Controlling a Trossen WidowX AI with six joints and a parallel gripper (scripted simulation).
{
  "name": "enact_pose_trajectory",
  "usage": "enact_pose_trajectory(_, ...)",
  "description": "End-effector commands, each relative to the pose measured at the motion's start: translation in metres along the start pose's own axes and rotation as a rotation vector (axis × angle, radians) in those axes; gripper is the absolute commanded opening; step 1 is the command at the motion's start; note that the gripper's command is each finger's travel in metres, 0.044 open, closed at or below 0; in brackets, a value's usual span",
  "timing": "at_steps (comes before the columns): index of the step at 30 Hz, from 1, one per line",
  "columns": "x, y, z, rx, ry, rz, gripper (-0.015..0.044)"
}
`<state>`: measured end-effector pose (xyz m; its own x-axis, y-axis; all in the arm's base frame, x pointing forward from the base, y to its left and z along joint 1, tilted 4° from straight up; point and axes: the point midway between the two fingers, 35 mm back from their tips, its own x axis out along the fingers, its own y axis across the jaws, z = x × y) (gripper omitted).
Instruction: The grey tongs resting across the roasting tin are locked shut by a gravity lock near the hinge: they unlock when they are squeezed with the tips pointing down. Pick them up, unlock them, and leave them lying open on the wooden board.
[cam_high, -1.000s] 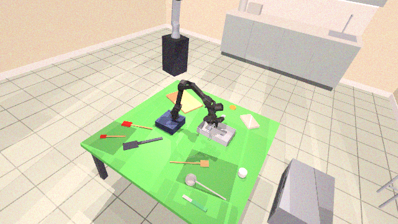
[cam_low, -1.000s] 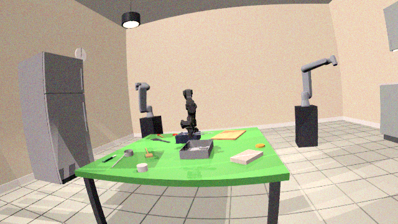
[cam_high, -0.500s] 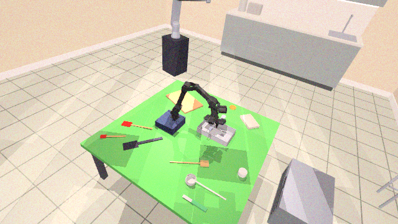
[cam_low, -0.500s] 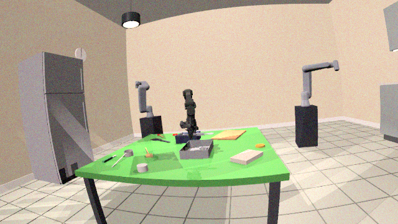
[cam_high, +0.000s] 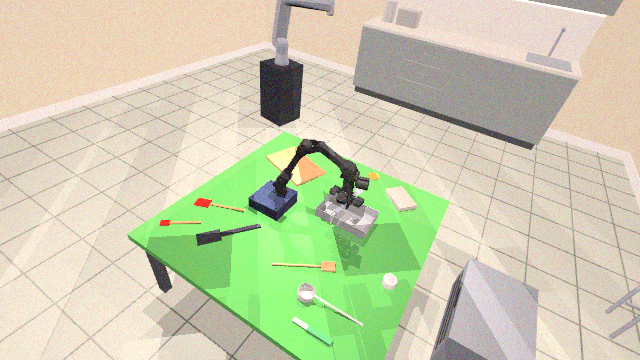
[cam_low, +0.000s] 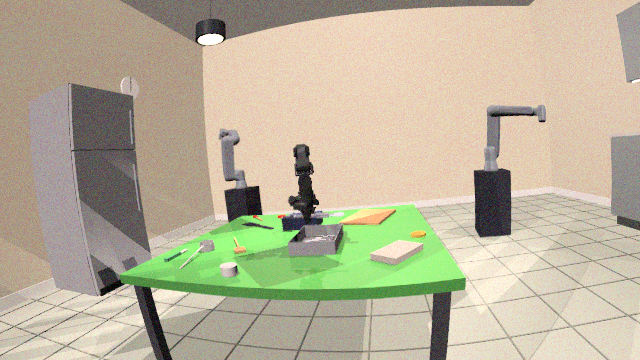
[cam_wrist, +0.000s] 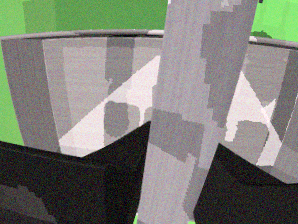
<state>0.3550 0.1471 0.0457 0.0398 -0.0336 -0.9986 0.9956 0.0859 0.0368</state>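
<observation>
Top view: the black six-joint arm's parallel-jaw gripper (cam_high: 346, 199) hangs right over the far edge of the grey rectangular roasting tin (cam_high: 368, 220), which sits near the middle of the bright green square table (cam_high: 240, 285). The arm rises from a dark blue square base block (cam_high: 272, 201). Behind that lies the flat orange-tan wooden board (cam_high: 280, 158), well apart from the tin. From up here the grey metal tongs are too small to pick out under the gripper. Scattered around: a red-headed spatula with a wooden handle (cam_high: 218, 204), a black flat turner (cam_high: 227, 233), a pale beige rectangular block (cam_high: 400, 198) and a small white cylinder cup (cam_high: 389, 281).

Exterior view: the arm stands tall at the far side of the tin (cam_low: 316, 240), gripper (cam_low: 303, 214) pointing down, just above the tin's far rim. The board (cam_low: 369, 216) is off to the right of it at the back of the table (cam_low: 350, 280). Can't really make out the tongs here either.

Wrist view: here it's obvious. The tongs (cam_wrist: 200, 106) run as one long grey bar up the middle of the picture, and the two black fingers are clamped on them from both sides. The arms of the tongs look pressed together. The tin's pale inside (cam_wrist: 80, 86) is directly behind, with green table beyond it.
</observation>
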Motion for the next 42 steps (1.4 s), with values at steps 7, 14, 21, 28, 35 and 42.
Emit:
enact_pose_trajectory(7,-0.002,0.000,-0.001,0.000,0.008,-0.065,-0.0150)
enact_pose_trajectory(14,-0.001,-0.002,-0.003,-0.037,0.003,-0.061,-0.0150)
enact_pose_trajectory(21,-0.003,-0.009,-0.020,-0.297,0.018,-0.059,-0.0150)
enact_pose_trajectory(28,-0.006,-0.016,-0.038,-0.589,0.028,-0.055,-0.0150)
enact_pose_trajectory(35,-0.009,-0.023,-0.055,-0.881,0.038,-0.050,-0.0150)
enact_pose_trajectory(42,-0.012,-0.033,-0.073,-1.174,0.049,-0.042,-0.0150)
